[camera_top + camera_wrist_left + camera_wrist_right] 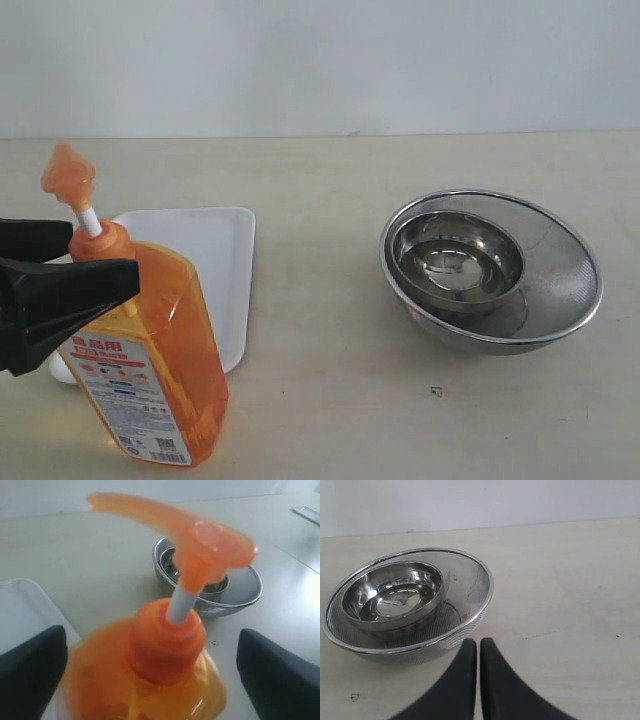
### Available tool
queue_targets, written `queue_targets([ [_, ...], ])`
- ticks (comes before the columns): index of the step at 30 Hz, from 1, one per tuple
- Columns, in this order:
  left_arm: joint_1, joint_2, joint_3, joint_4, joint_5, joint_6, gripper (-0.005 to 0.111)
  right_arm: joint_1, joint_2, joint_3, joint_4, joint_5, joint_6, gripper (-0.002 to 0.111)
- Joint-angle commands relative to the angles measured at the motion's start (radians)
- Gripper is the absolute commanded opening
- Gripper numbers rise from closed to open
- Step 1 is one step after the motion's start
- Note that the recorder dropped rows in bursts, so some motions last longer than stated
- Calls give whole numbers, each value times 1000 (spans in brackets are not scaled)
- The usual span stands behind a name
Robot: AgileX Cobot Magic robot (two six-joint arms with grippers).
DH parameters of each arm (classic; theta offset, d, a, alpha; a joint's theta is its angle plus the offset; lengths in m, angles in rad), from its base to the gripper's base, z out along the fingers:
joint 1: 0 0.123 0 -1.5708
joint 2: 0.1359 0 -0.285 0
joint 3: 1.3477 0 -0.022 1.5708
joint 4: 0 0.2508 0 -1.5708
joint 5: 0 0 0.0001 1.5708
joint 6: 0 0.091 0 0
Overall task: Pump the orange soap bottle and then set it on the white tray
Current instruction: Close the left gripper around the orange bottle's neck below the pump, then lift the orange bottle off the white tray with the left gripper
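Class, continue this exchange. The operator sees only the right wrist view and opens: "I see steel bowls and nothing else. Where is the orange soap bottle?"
Observer: The orange soap bottle leans at the left of the exterior view.
Operator: Is the left claw gripping it?
Observer: No. The left claw is open and straddles the bottle's neck, with gaps on both sides.
Operator: And the tray?
Observer: The white tray lies just behind the bottle in the exterior view.
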Motion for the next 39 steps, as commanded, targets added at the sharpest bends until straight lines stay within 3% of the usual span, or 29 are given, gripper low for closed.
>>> queue_targets([
  [1,0,60,3,-73,15,96,85,-2,-4,0,-3,-11,0,0],
  [6,0,105,3,-140,59,212,84,-2,-4,0,-3,-11,0,0],
  [9,0,114,3,-140,64,225,78,-2,-4,0,-3,-11,0,0],
  [17,0,116,3,-140,70,225,35,-2,-4,0,-3,-11,0,0],
  [22,0,116,5,-140,164,217,5,-2,-4,0,-3,-11,0,0],
  [29,0,116,5,-140,302,217,5,-2,-4,0,-3,-11,0,0],
  [39,0,114,-20,-140,272,191,5,-2,-4,0,-3,-11,0,0],
])
